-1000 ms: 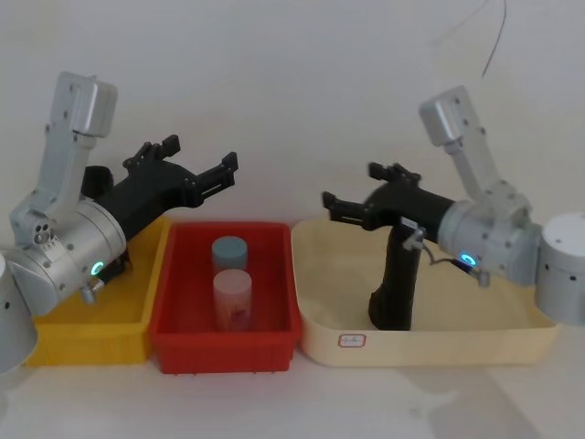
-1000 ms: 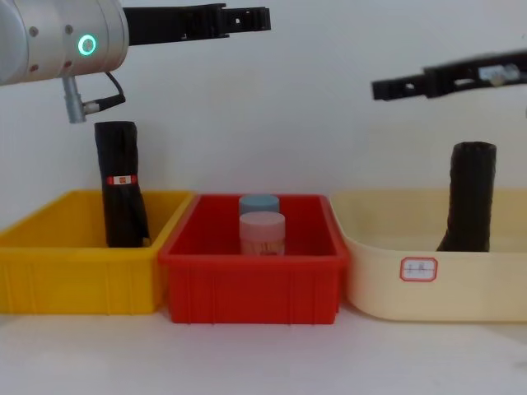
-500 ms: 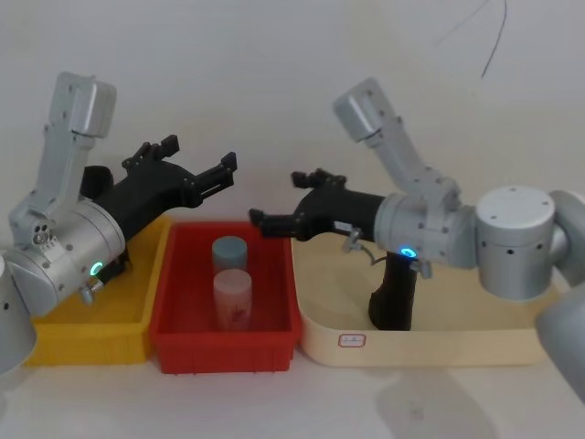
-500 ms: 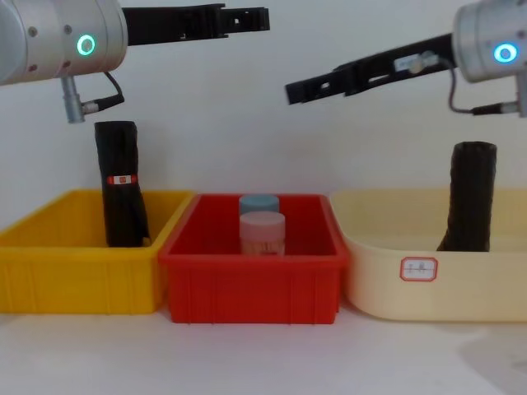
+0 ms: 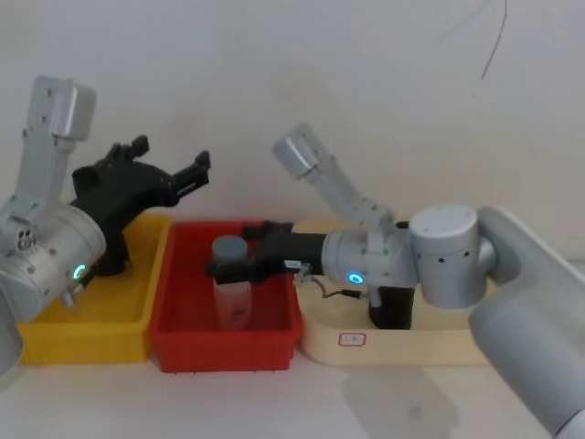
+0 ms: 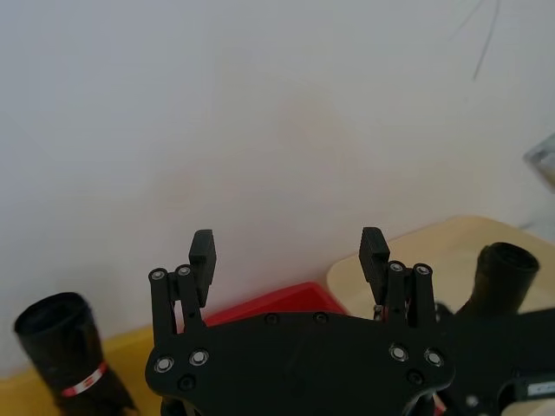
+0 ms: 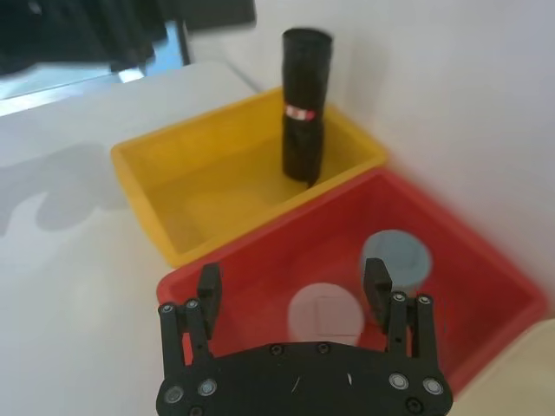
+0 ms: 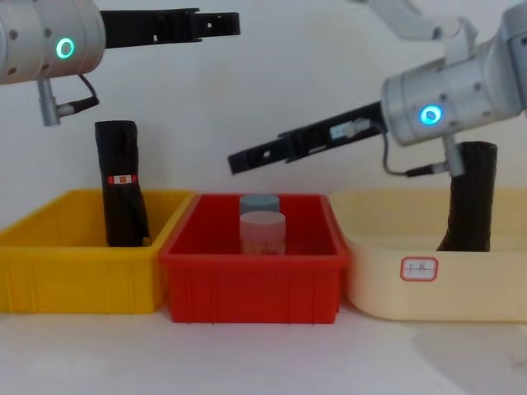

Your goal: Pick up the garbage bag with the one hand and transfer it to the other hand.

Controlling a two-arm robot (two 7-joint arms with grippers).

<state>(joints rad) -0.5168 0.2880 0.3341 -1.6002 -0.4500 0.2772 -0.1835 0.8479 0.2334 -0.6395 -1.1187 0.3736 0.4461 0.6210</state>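
Chest view: garbage bag (image 8: 473,197) upright in left tray (image 8: 383,284). I judge it light, squashy; grip mid-height. Left gripper (image 6: 288,247), right gripper (image 7: 292,276): fingers apart.

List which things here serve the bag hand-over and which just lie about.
Needed: red-banded black garbage-bag roll, green-ringed left end effector, blue-ringed right end effector.
Lying about: matte black roll, yellow plastic bin, red plastic bin, blue-lidded jar, pink-lidded jar, cream tub.

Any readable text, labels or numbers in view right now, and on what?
Nothing legible.
On the front of the cream tray, a red-bordered white label: marks too small to read.
On the black roll in the yellow bin, a red-and-white band: too blurred to read.
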